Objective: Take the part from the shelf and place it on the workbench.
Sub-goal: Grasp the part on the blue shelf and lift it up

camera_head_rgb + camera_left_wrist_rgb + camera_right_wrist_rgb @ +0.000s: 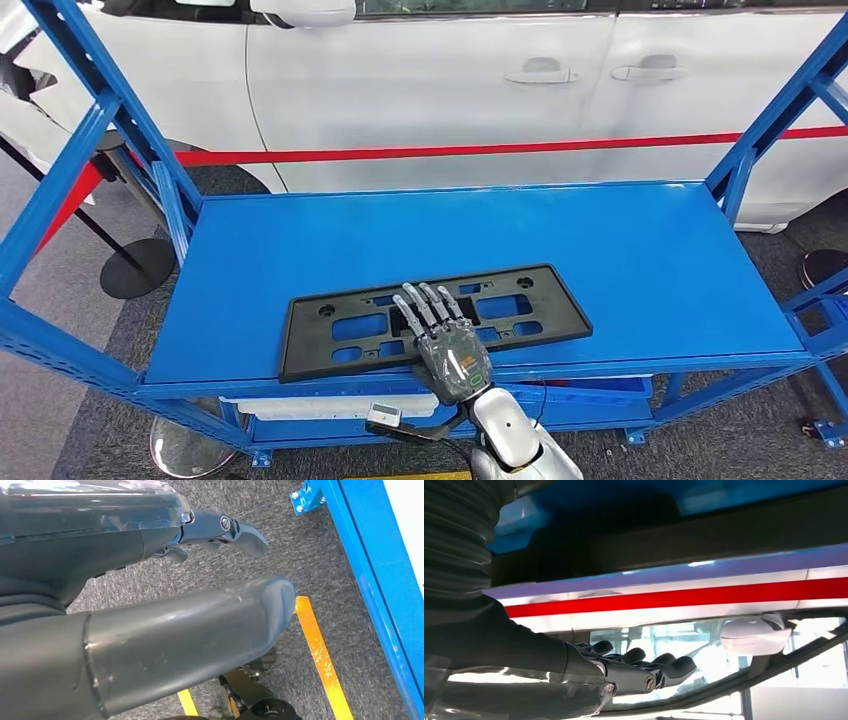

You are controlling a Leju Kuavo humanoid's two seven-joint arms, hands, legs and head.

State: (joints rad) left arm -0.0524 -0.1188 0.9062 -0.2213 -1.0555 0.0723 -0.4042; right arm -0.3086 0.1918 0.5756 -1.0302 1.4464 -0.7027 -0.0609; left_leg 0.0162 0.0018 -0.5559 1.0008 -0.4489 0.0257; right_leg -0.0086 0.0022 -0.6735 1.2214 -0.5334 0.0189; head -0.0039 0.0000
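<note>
Fingers (430,305) of right hand (452,358): spread flat atop black part (430,318), shelf (640,260) 6 o'clock edge. Step: reaching. Next: close around the near rim. Left hand (150,630): empty, over the floor.

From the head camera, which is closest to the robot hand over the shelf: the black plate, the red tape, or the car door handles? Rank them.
From the right robot hand:
1. Black plate, directly under it.
2. Red tape, beyond the shelf's back edge.
3. Car door handles, farthest, up behind the tape.

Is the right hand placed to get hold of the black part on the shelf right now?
Probably yes. The right hand already lies with fingers spread over the near edge of the black part, which lies flat on the blue shelf with nothing around it. The thumb's position under the edge cannot be told.
</note>
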